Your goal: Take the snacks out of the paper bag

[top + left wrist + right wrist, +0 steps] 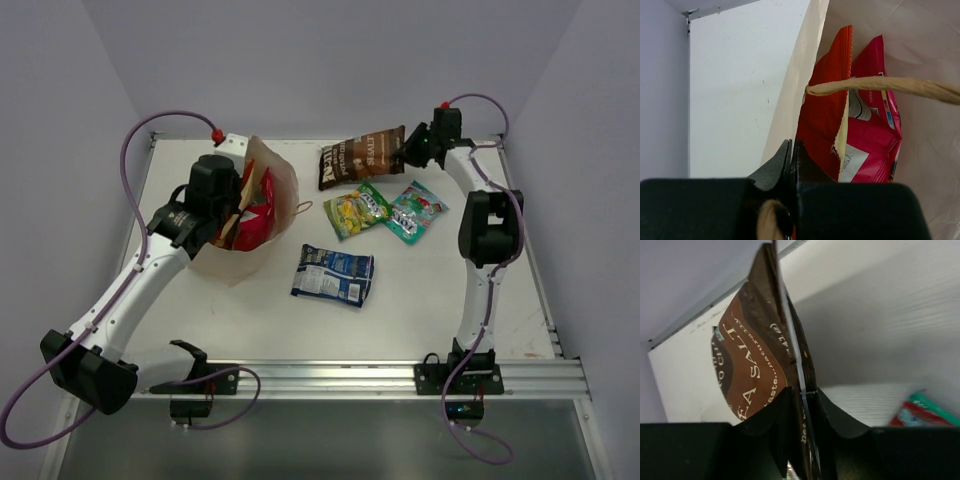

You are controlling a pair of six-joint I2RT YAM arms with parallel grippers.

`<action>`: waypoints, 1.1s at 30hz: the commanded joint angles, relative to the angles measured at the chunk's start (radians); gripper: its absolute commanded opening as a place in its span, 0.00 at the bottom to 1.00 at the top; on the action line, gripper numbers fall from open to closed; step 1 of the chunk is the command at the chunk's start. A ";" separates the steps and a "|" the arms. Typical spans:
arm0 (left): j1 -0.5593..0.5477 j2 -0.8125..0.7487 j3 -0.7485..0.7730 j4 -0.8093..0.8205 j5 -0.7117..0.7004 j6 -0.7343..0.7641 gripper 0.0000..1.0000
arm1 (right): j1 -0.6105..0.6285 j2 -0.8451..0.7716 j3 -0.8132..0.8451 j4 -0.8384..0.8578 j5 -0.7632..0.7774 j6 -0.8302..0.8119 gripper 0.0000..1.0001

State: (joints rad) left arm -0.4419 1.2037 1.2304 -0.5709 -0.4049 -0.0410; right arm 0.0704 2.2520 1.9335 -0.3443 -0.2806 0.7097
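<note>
The cream paper bag [280, 180] stands at the left, mouth up. My left gripper [232, 215] is shut on its near wall [795, 85], fingertips [791, 150] together on the paper. Inside the bag are an orange-red packet [825, 110] and a pink-and-white packet [875, 135], which show red from above [258, 215]. My right gripper [408, 150] is shut on the right edge of the dark brown packet [360, 157], also in the right wrist view [755, 355], at the back of the table. Yellow-green [357, 210], teal-green [415, 210] and blue-and-white [333, 273] packets lie flat mid-table.
A string handle [890, 85] crosses the bag's mouth; another hangs outside [303, 207]. The white table [480, 300] ends at purple walls at the back and sides. A metal rail [400, 378] runs along the near edge. The teal-green packet's corner [920, 412] shows beside my right fingers.
</note>
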 commanded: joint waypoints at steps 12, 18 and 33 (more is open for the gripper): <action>0.005 -0.026 0.027 0.028 0.015 0.026 0.00 | 0.176 -0.552 -0.230 -0.061 0.271 -0.187 0.89; 0.005 -0.026 0.050 0.025 0.015 0.023 0.00 | 0.512 -0.769 -0.330 0.002 0.351 -0.145 0.84; 0.005 -0.064 0.064 -0.021 0.018 -0.039 0.00 | 0.789 -0.464 -0.209 0.033 0.419 -0.122 0.75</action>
State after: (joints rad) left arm -0.4397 1.1751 1.2514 -0.6025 -0.3962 -0.0532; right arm 0.8555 1.7691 1.6684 -0.2947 0.1074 0.5667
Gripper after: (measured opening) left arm 0.018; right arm 0.759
